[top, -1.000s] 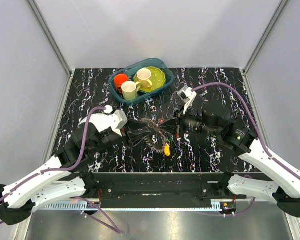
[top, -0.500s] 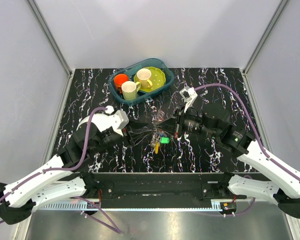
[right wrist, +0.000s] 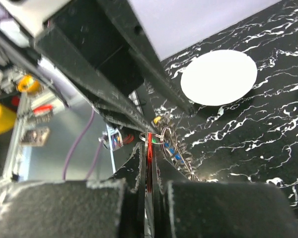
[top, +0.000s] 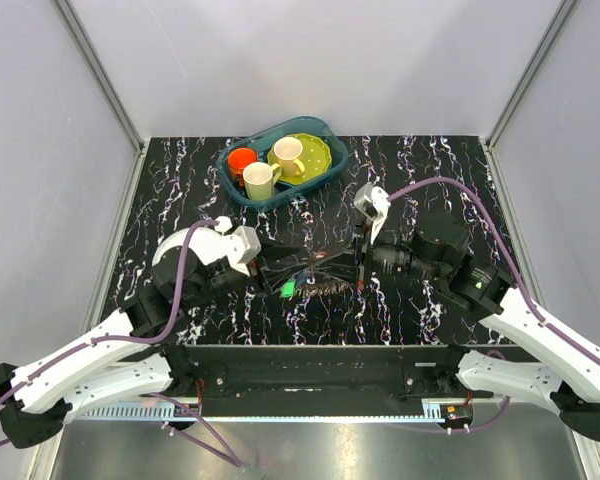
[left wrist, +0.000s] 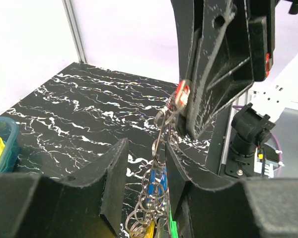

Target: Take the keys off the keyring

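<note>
right fingers (right wrist: 137, 166) pressed together on the thin edge of a red key (right wrist: 149, 143). only a red sliver shows between them. in the left wrist view the same red head sits at their tips.

left fingers (left wrist: 114, 181) stand partly apart, gripping the bunch of keys (left wrist: 156, 187) deep in their gap. the tips stand clear of it.

keyring (left wrist: 161, 119): small linked rings in a string, drawn straight. its long axis runs from the left fingers' gap up to the red key.

top view: the string lies left to right between the two arms, over the middle of the table (top: 180, 180), and looks lifted off it.

green key (top: 288, 289) hangs just below the left fingers' tips. blue and yellow heads sit further back in the bunch, half hidden by the fingers.

markings on the key heads are too small to read. keys overlap and blur against the marbled top, so i cannot count them.

right wrist view: a white disc (right wrist: 218, 77) shows against the table; i cannot tell what it is.

back of table: tray (top: 296, 186) holding mugs (top: 261, 180), well apart from the keys.
</note>
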You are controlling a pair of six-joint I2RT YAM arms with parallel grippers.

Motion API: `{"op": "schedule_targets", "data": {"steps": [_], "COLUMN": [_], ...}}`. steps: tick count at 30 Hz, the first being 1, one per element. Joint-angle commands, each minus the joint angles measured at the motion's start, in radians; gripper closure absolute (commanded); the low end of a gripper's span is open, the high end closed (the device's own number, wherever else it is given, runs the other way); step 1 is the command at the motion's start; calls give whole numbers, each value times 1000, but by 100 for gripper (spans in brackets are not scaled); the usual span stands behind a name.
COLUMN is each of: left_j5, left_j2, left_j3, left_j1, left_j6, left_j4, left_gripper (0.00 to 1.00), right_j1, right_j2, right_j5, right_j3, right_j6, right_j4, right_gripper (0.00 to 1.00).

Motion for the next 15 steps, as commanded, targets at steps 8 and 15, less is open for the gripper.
{"op": "schedule_targets", "data": {"steps": [8, 15], "left_j5": [123, 155], "left_j2": [-121, -141], "left_j3": [8, 1], "left_j1": [-3, -3], "left_j6": [-85, -102], "left_j4": [-29, -80], "left_gripper": [57, 58], "right_j1": [-1, -1], "right_j2": [25, 59], "right_j5": [-271, -315], "right_j3": [107, 144], "right_j6": [-438, -448], "right_j4": [-131, -127], "right_gripper": [100, 100]}}
